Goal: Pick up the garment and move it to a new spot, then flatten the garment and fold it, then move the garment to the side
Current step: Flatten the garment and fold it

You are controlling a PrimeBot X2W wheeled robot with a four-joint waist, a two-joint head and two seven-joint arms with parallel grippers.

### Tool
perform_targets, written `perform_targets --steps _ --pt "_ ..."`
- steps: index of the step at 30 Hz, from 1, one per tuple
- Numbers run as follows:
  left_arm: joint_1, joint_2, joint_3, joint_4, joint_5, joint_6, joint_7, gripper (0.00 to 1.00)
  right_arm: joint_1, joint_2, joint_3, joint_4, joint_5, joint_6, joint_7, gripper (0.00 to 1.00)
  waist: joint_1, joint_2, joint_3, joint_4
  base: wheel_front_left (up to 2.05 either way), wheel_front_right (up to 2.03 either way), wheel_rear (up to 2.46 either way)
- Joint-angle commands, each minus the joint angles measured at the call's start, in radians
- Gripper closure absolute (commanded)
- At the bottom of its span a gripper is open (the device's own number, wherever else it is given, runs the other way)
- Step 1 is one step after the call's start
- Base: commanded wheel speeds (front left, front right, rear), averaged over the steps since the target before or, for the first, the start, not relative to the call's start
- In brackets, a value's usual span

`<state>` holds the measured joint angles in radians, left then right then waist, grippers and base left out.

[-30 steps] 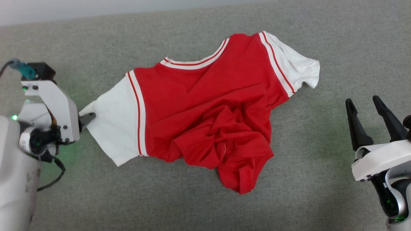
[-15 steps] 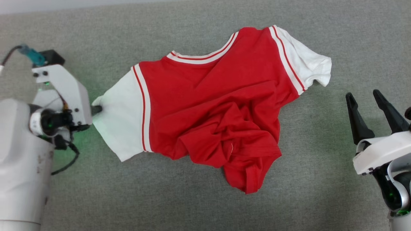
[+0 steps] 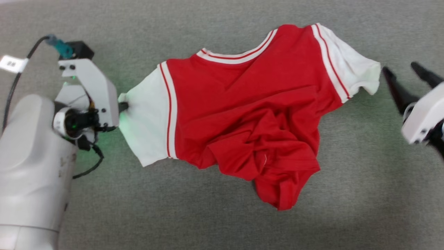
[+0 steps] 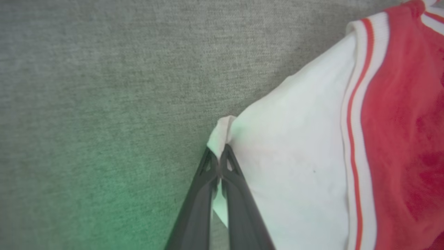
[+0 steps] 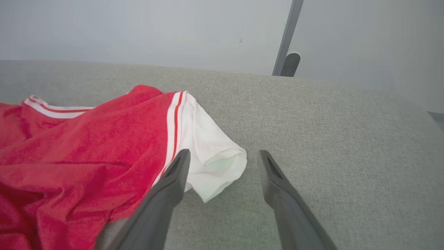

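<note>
The garment (image 3: 242, 111), a red jersey with white sleeves and striped trim, lies rumpled on the grey surface, its lower half bunched up. My left gripper (image 3: 123, 106) is shut on the corner of the left white sleeve (image 3: 147, 121). In the left wrist view the gripper (image 4: 219, 158) pinches a small fold of the sleeve (image 4: 295, 173). My right gripper (image 3: 404, 74) is open just beyond the right white sleeve (image 3: 360, 73), without touching it. In the right wrist view the open gripper (image 5: 224, 154) frames that sleeve's end (image 5: 215, 163); the red body (image 5: 86, 149) lies to its left.
The grey fabric surface (image 3: 347, 208) stretches all around the garment. A black cable with a white tag (image 3: 12, 64) hangs by the left arm. Beyond the surface's far edge stand a pale wall and a metal post (image 5: 286, 38).
The whole picture has shifted, so the camera moved. My left gripper has just closed on the sleeve corner. My right gripper has risen in the view and come close to the right sleeve's end.
</note>
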<state>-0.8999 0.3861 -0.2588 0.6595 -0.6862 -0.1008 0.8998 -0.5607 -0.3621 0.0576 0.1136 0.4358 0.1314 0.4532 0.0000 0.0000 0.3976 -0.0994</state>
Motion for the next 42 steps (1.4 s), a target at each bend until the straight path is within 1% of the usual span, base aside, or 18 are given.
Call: perform_targets --steps 1,3,7,12,19,26,27,28,31,35,36,37,39,42 --pt "0.011 -0.04 -0.026 0.018 0.001 -0.013 -0.001 1.0 -0.038 -0.007 0.004 0.022 0.022 -0.001 0.033 0.0 0.0 0.0 0.015 0.02 0.0 0.0 0.0" --pt "-0.006 -0.051 -0.039 0.021 0.001 -0.018 -0.008 1.0 -0.098 -0.026 0.003 0.069 0.037 -0.001 0.092 0.0 0.0 0.0 0.025 0.035 0.0 0.0 0.0" --pt "-0.042 -0.073 -0.066 0.026 -0.002 -0.023 -0.021 1.0 -0.203 -0.054 0.035 0.17 0.066 -0.001 0.211 0.0 0.0 0.0 0.048 0.066 0.0 0.0 0.0" --pt "-0.078 -0.101 -0.099 0.036 -0.011 -0.028 -0.04 1.0 -0.314 -0.079 0.069 0.292 0.085 -0.001 0.308 0.0 0.0 0.0 0.079 0.103 0.0 0.0 0.0" --pt "-0.111 -0.121 -0.14 0.062 -0.03 -0.027 -0.067 1.0 -0.421 -0.071 0.08 0.449 0.11 -0.001 0.416 0.0 0.0 0.0 0.121 0.145 0.0 0.0 0.0" --pt "-0.143 -0.125 -0.194 0.084 -0.066 -0.027 -0.086 1.0 -0.471 -0.05 0.087 0.601 0.069 -0.001 0.518 0.0 0.0 0.0 0.148 0.177 0.0 0.0 0.0" --pt "-0.147 -0.125 -0.201 0.088 -0.073 -0.027 -0.088 1.0 -0.473 -0.044 0.091 0.624 0.063 -0.001 0.54 0.27 0.0 0.0 0.149 0.179 0.0 0.0 0.0" --pt "-0.15 -0.123 -0.207 0.092 -0.078 -0.027 -0.091 1.0 -0.477 -0.043 0.089 0.645 0.058 -0.001 0.554 1.0 0.0 0.0 0.15 0.18 0.0 0.0 0.0" --pt "-0.162 -0.117 -0.224 0.109 -0.093 -0.027 -0.091 1.0 -0.5 -0.037 0.079 0.689 0.036 -0.001 0.581 1.0 0.0 0.0 0.146 0.182 0.0 0.0 0.0" --pt "-0.183 -0.099 -0.233 0.136 -0.111 -0.025 -0.085 1.0 -0.544 -0.011 0.038 0.715 0.023 -0.001 0.548 1.0 0.0 0.0 0.125 0.173 0.0 0.0 0.0" --pt "-0.192 -0.093 -0.233 0.14 -0.112 -0.025 -0.088 1.0 -0.553 0.004 0.025 0.717 0.037 -0.001 0.541 1.0 0.0 0.0 0.117 0.168 0.0 0.0 0.0" --pt "-0.192 -0.093 -0.233 0.14 -0.112 -0.025 -0.088 1.0 -0.553 0.004 0.025 0.717 0.037 -0.001 0.541 1.0 0.0 0.0 0.117 0.168 0.0 0.0 0.0" --pt "-0.213 -0.081 -0.234 0.145 -0.117 -0.025 -0.092 1.0 -0.577 0.026 -0.01 0.722 0.05 0.0 0.531 1.0 0.0 0.0 0.101 0.161 0.0 0.0 0.0" --pt "-0.252 -0.068 -0.231 0.15 -0.122 -0.025 -0.093 1.0 -0.609 0.026 -0.041 0.722 0.055 -0.001 0.518 1.0 0.0 0.0 0.067 0.15 0.0 0.0 0.0"
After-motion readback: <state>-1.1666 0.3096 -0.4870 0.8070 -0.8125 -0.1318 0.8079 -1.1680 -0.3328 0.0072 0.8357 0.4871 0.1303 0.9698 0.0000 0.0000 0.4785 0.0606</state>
